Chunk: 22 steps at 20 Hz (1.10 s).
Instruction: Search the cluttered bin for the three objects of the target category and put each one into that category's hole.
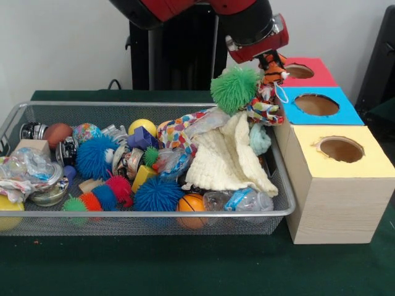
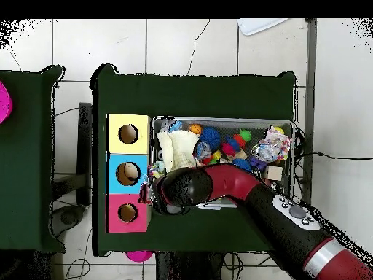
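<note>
The room is floored with pale tiles (image 2: 189, 51), crossed by dark cables, and is backed by a plain white wall (image 1: 68, 43) in the front view; a desk (image 1: 185, 265) covered in dark green cloth is set on this floor, and a second green surface (image 2: 25, 160) is seen beside it in the overhead view. The red and black arm (image 2: 248, 189) is extended over the desk; a wire-mesh bin (image 1: 148, 213) is filled with mixed clutter, and a wooden box (image 1: 336, 197) with three holes, topped yellow, blue and red, is placed touching the bin's end. A cream cloth (image 1: 225, 160) is draped over the clutter near the box; blue spiky balls (image 1: 157, 194) and an orange ball (image 1: 192, 203) are lodged at the bin's front rim. The tool (image 1: 268, 68) is held above the bin's far corner beside the blue hole (image 1: 316, 103); a green spiky ball (image 1: 234, 88) and a patterned fabric piece (image 1: 264, 110) are seen just under it; the tool is closed on an orange and black plush toy.
</note>
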Each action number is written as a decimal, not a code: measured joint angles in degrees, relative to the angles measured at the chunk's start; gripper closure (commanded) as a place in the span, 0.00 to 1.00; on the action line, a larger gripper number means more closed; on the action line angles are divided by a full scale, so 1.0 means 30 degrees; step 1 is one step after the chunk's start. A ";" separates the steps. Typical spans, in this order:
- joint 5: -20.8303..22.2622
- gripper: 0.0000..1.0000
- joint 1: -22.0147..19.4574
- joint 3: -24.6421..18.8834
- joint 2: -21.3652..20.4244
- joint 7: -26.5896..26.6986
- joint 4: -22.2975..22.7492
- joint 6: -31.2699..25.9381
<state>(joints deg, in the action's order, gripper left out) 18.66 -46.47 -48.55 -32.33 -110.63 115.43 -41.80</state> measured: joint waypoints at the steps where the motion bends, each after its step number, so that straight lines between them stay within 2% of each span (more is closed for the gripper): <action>1: -0.0012 1.00 0.0077 0.0014 0.0000 0.0000 0.0003 0.0079; 12: -0.0164 1.00 0.1092 0.0672 0.0153 0.0000 0.0036 0.1260; 22: -0.0419 1.00 0.1490 0.1451 0.0432 0.0000 0.0064 0.1347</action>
<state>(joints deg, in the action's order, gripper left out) 17.40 -42.00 -44.19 -31.03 -110.63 115.62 -37.76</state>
